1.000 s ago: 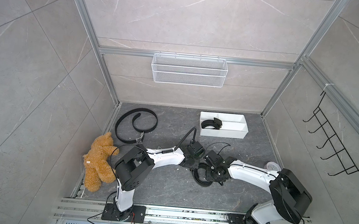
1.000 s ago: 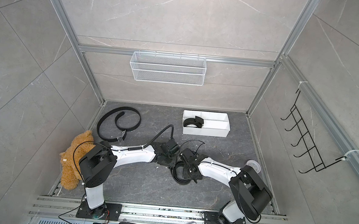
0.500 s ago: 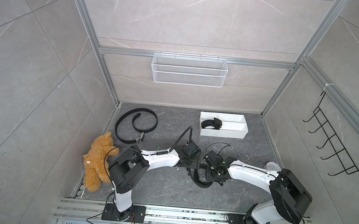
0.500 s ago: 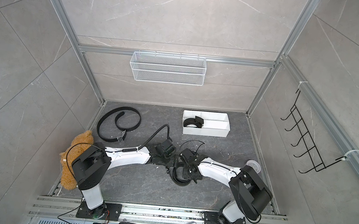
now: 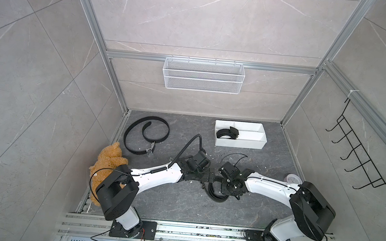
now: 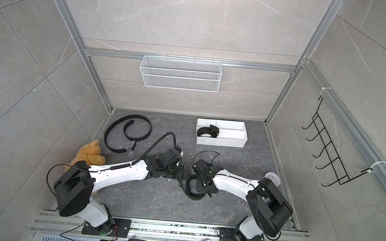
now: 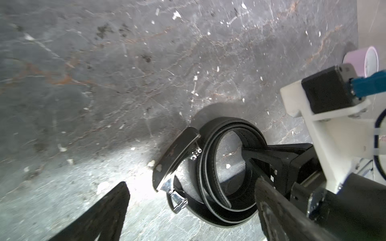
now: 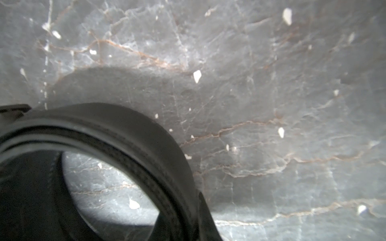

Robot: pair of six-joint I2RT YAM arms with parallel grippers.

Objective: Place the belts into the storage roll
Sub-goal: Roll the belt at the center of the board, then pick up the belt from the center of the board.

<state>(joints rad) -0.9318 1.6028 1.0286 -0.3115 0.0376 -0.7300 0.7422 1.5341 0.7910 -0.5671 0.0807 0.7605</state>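
Black, smooth leather shows in both top views. A coiled belt (image 5: 216, 195) (image 6: 192, 193) sits at lower centre on the veined grey stone floor (image 5: 179, 205), between the left pincer (image 5: 207, 179) and the right pincer (image 5: 224, 192). A loose belt (image 5: 146, 133) curls open at centre left. A third belt (image 5: 226, 134) lies wound in the left end of the white plastic storage roll (image 5: 240, 143).

In the left wrist view, the left pincer's fingers (image 7: 104, 215) spread wide beside the coil and its shiny metal buckle (image 7: 177, 158), gripping nothing. The right pincer (image 7: 249, 150) pinches the coil's wall.

In the right wrist view, the matte curved band (image 8: 146, 146) is blurred, with a dark finger pressed against it.
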